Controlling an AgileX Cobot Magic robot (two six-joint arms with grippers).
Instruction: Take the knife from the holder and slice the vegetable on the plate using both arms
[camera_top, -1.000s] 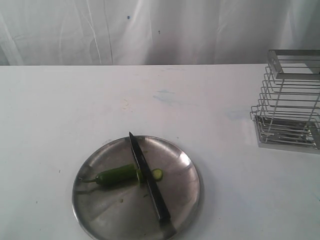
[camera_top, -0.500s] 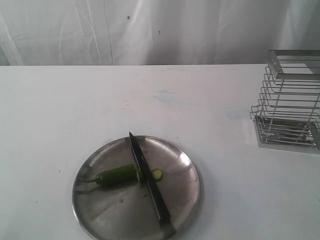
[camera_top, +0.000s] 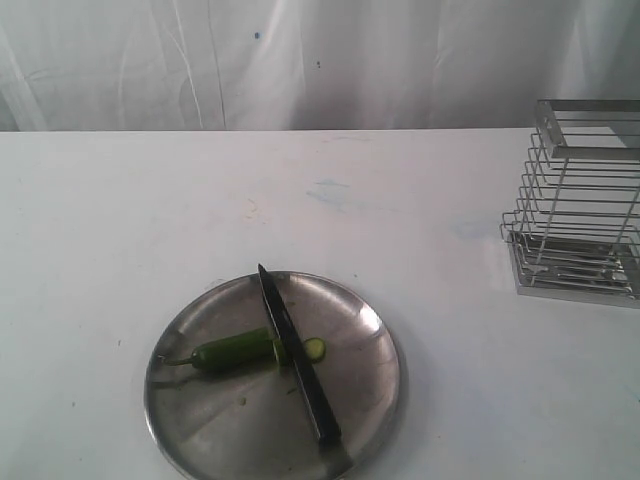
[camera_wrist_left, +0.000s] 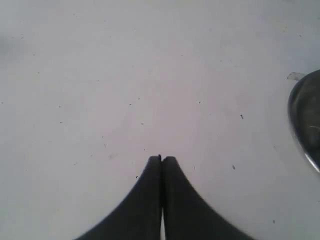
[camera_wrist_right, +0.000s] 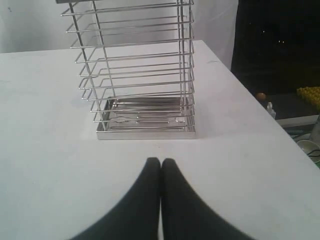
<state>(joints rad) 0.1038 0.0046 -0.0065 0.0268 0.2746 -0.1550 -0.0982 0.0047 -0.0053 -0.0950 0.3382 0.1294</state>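
Exterior view, knife (camera_top: 297, 358) flat on plate (camera_top: 200, 425) across cut pepper (camera_top: 232, 351), L gripper (camera_wrist_left: 161, 159) pressed together over bare table (camera_wrist_left: 100, 75) nr plate rim, R gripper (camera_wrist_right: 160, 161) pressed together facing wire holder (camera_wrist_right: 137, 75), neither touching knife

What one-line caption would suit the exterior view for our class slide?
Knife lying across a cut green pepper on the steel plate, wire holder standing apart at right.
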